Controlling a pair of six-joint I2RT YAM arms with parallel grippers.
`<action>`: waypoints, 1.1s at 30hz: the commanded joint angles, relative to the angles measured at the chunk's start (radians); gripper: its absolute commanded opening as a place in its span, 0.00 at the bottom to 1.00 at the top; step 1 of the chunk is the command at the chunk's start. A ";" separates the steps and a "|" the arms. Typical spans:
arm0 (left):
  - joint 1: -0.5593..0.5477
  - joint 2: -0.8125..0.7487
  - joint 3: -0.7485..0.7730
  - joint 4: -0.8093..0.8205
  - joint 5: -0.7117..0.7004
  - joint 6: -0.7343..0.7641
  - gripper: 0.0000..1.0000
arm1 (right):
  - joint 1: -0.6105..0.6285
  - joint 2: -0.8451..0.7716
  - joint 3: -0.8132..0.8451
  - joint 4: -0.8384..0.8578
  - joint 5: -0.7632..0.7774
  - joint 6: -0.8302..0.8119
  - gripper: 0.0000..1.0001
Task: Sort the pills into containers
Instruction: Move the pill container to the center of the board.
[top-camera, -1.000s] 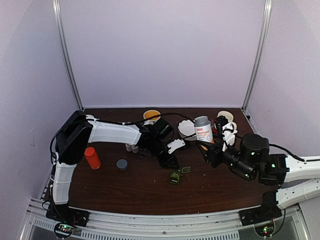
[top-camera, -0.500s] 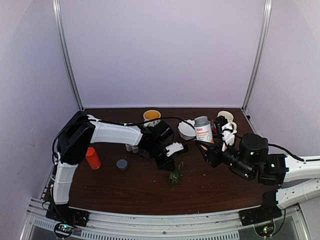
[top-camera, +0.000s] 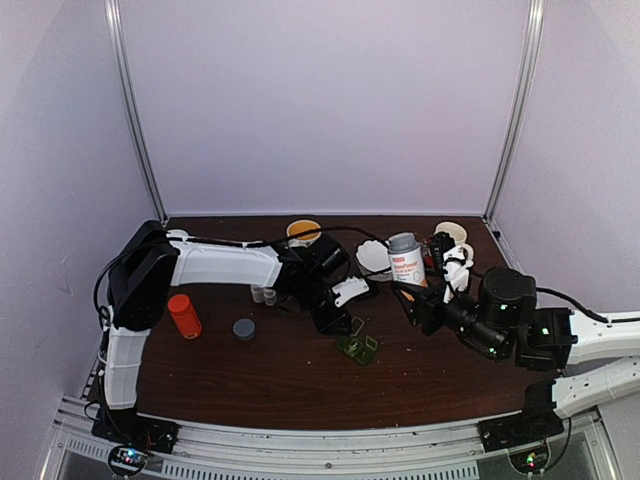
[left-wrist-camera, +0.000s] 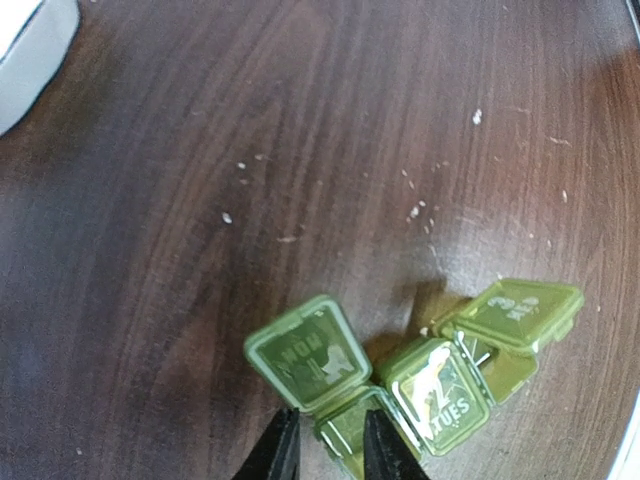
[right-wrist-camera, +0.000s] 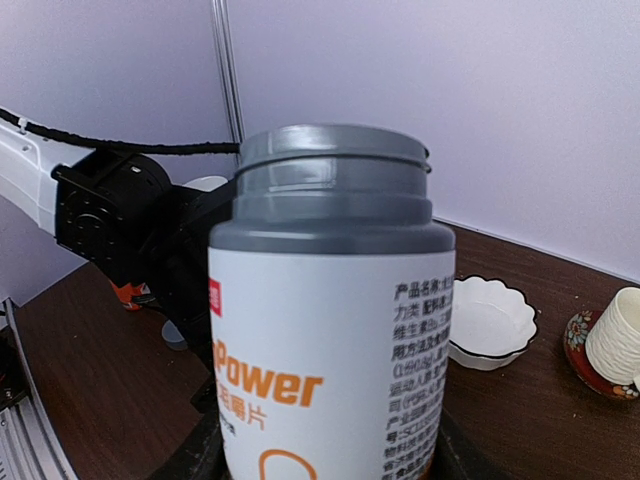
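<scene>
Pill box (top-camera: 358, 347) near the same spot, left tool (left-wrist-camera: 322, 455) at it, grip unclear, right tool (right-wrist-camera: 325, 465) clasping bottle (right-wrist-camera: 330, 300).

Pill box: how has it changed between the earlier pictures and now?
The green pill box tipped up on edge, then dropped flat again, near the same spot. The left tool stayed at its end; the right tool kept holding the white bottle.
</scene>
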 joint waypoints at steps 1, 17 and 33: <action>-0.004 0.007 0.058 -0.026 -0.068 -0.055 0.25 | -0.005 -0.019 0.015 0.013 0.002 -0.001 0.00; -0.006 -0.039 -0.062 0.031 -0.060 -0.276 0.29 | -0.008 -0.072 -0.029 -0.026 0.010 0.015 0.00; -0.032 -0.129 -0.080 0.022 -0.089 -0.401 0.30 | -0.009 -0.074 -0.036 -0.020 0.010 0.018 0.00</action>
